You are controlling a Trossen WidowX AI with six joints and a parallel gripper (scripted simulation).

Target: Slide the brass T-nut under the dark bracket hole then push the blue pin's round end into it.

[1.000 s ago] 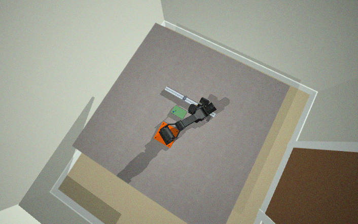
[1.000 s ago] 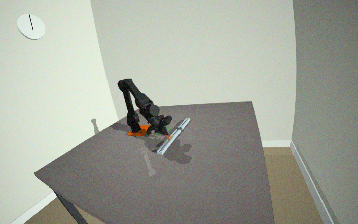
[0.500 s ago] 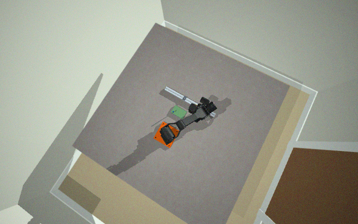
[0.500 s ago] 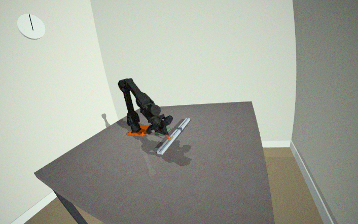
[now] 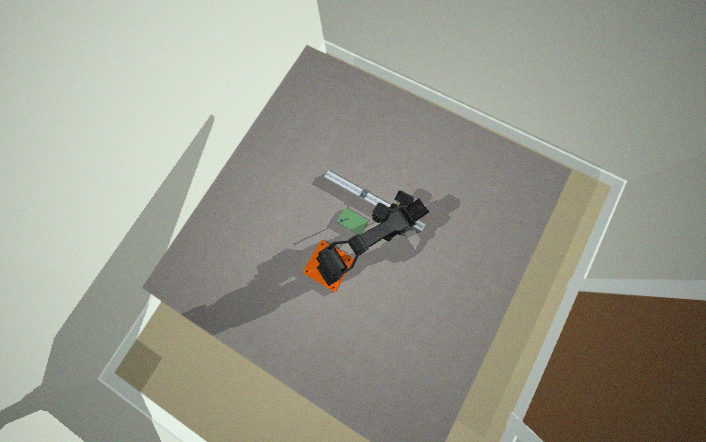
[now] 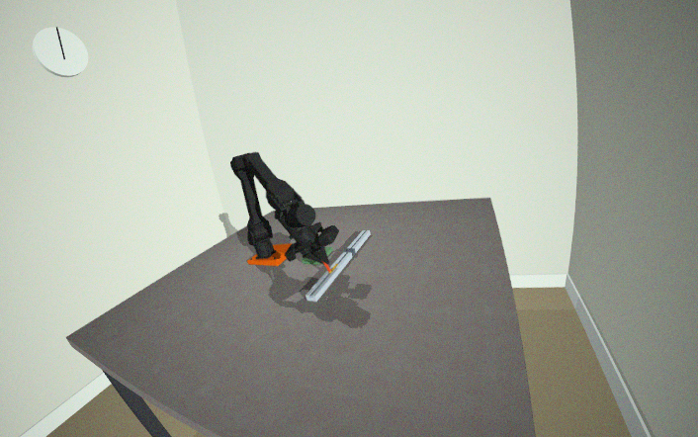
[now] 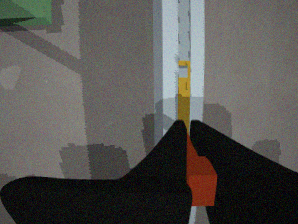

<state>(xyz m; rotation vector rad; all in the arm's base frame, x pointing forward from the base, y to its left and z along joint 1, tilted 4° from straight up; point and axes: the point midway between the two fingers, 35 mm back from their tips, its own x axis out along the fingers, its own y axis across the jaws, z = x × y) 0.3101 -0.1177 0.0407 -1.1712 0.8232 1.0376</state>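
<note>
Claw point(image 6: 327, 264) point(image 7: 185, 127) gripping orange handle point(image 6: 327, 267) point(image 7: 202, 189), brass T-nut point(image 6: 333, 268) point(image 7: 184, 87) at rail point(image 5: 343, 183) point(image 6: 320, 289) point(image 7: 197, 50)

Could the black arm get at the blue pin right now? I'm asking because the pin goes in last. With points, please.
Probably not yet: the black arm's jaws are shut on the orange handle. The blue pin point(image 5: 341, 220) itself looks uncovered in the green tray point(image 5: 354, 220).

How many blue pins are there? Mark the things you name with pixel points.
1 that shows: the blue pin point(image 5: 342, 220) lies in the green tray point(image 5: 354, 221) point(image 6: 327, 252) point(image 7: 30, 11), beside the aluminum rail point(image 5: 338, 179) point(image 6: 319, 289) point(image 7: 197, 50). The arm could hide others.
</note>
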